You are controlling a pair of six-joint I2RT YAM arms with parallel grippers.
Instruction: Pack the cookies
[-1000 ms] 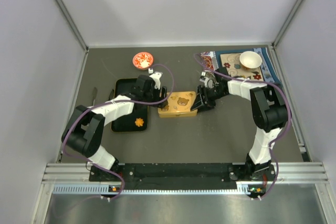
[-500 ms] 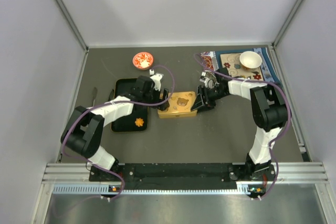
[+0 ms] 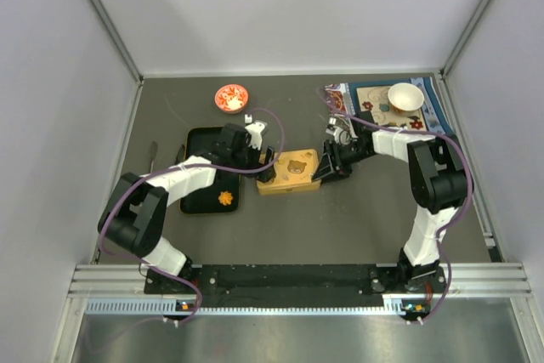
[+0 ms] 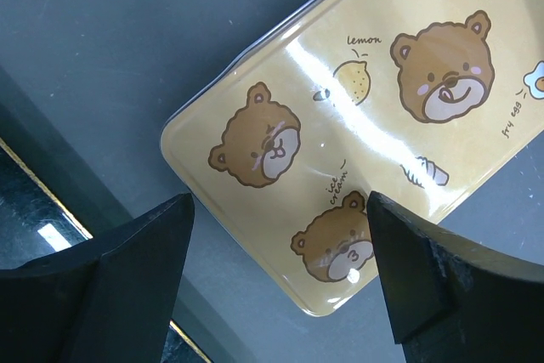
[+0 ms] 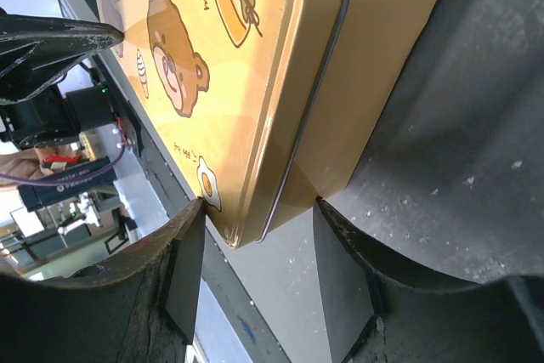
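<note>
Top external view: one cookie (image 3: pixel 225 198), one tin (image 3: pixel 293 172), one tray (image 3: pixel 202 201).

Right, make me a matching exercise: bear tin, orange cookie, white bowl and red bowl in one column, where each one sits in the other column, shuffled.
Things
1. bear tin
2. orange cookie
3. white bowl
4. red bowl

Places
A. on the patterned mat at the far right
B. on the black tray
C. between the left tool and the right tool
D. by itself, just past the far end of the tray

Pairs: 1-C, 2-B, 3-A, 4-D
</note>
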